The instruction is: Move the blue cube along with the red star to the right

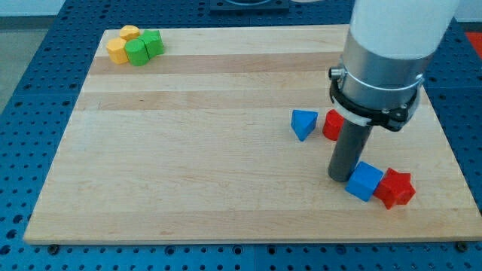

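Blocks sit in two groups on your wooden bench (226, 150). Low on the view's right, you see the blue cube (364, 181) touching the red star (395, 189), the star on the cube's right side. My tip (341, 178) stands just left of the blue cube, at or nearly against its left face; you cannot quite tell whether they touch. No hand is fitted on this arm, only the dark rod, so nothing is held. Above the pair, you find a blue triangular block (303, 124) and, just to its right, a red block (332, 125) partly hidden behind the rod. Far off at the view's top left, two yellow blocks (123, 44) and two green blocks (144, 48) huddle together, touching.
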### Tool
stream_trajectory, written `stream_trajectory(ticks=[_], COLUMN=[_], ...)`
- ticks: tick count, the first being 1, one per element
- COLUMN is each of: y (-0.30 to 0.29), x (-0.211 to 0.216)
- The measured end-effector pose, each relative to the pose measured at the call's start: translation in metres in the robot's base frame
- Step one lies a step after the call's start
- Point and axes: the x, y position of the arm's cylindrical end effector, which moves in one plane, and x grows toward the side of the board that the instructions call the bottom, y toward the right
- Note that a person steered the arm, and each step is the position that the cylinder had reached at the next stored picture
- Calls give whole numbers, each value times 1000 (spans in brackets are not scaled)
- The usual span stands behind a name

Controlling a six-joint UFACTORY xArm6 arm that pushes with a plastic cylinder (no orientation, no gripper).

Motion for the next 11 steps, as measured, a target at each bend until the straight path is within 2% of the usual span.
stream_trajectory(ticks=[4,11], y=[-7,14], x=[-12,10])
